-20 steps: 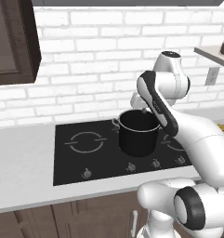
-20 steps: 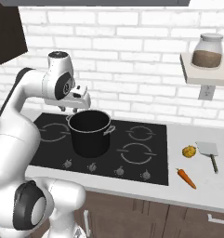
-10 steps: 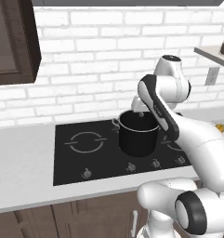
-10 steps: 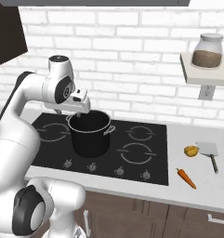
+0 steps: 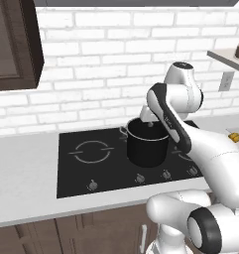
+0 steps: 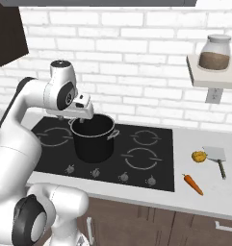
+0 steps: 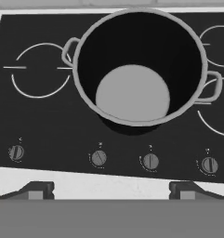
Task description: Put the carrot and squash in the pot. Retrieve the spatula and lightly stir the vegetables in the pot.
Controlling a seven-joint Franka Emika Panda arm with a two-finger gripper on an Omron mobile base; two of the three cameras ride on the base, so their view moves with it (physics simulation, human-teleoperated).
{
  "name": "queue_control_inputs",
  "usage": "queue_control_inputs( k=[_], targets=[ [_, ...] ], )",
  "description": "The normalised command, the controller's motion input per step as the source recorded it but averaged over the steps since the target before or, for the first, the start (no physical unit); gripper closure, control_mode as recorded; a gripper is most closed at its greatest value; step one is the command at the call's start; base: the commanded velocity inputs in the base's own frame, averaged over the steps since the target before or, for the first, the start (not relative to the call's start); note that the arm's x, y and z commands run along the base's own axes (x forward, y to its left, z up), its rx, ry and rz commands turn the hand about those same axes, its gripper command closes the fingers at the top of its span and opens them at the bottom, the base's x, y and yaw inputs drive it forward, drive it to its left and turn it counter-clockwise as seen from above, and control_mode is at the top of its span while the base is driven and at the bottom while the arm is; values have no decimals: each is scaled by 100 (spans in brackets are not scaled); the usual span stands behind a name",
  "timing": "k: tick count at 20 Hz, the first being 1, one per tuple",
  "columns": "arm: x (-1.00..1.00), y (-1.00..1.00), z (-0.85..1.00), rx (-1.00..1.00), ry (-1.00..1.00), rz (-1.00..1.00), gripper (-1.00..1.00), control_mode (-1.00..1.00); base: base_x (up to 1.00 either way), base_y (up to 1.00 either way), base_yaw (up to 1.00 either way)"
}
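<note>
Since a second ago our hand has shifted a little along the rim of the pot, dropping closer to it, while the base cameras and everything on the counter except the squash, which has shifted a little right, have kept their places. We see the gripper hanging just over the pot's far left edge, and looking down the hand view its two dark fingertips sit wide apart at the bottom with nothing between them, so it is spread. We find the pot on the black cooktop between the left and right burners, upright, with its pale bottom bare and a silver handle out to each side. Along the cooktop's near edge we count a row of small knobs. We see the grey counter run out to the right, where the carrot lies nearest us, the yellow squash sits further back, and the spatula lies just right of the squash, apparently touching it. We note white brick wall behind, a shelf at the right carrying a jar with brown contents, and a dark cabinet up at the left
</note>
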Motion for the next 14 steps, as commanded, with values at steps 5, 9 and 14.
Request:
queue_control_inputs(
  k=[5, 9, 14],
  targets=[
    [0, -1, 0, 0, 0, 0, -100, -100, 0, 0, 0],
    [0, -23, 0, 0, 0, 0, -100, -100, 0, 0, 0],
    [0, -38, 0, 0, 1, 0, -100, -100, 0, 0, 0]
  ],
)
